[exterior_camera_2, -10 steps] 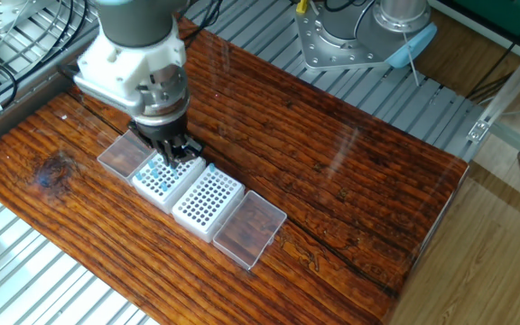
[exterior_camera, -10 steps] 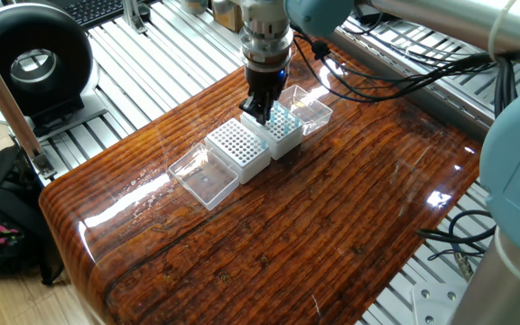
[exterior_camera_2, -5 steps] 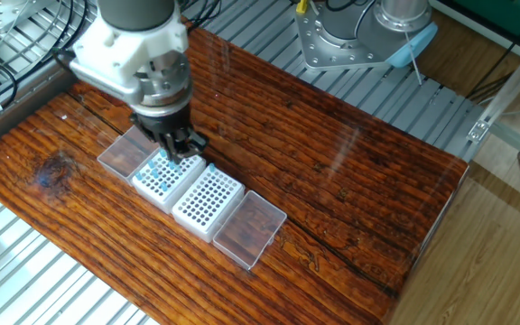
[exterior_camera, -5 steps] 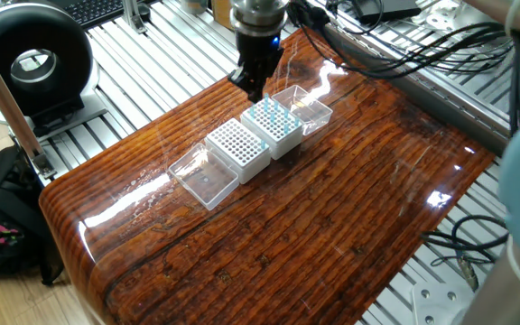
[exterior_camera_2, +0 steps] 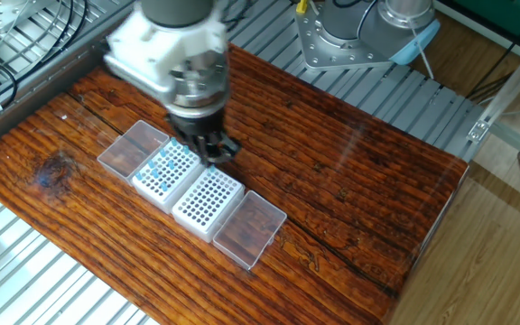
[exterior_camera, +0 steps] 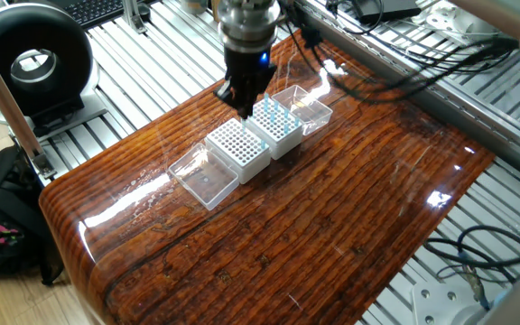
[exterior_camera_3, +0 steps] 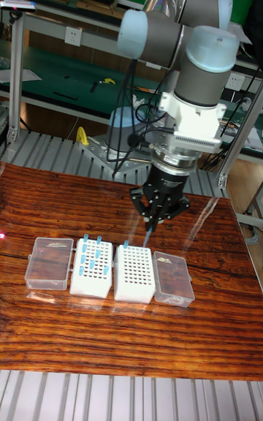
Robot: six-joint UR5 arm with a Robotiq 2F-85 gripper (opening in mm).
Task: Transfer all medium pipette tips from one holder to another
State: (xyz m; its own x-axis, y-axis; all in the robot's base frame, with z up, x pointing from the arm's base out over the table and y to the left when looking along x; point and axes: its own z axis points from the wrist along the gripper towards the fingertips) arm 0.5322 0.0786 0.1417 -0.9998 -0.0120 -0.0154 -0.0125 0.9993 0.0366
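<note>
Gripper [exterior_camera_3: 150,226] pinches one of the medium pipette tips [exterior_camera_3: 150,233], seen only in tall view.

Blue medium pipette tips [exterior_camera_3: 96,254] upright in holder [exterior_camera_3: 90,283].

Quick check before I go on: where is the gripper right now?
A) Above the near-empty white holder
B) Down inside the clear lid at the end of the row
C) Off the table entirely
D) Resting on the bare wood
A: the tall fixed view shows the gripper hanging over the near-empty holder, beside the holder with the medium pipette tips.
</note>
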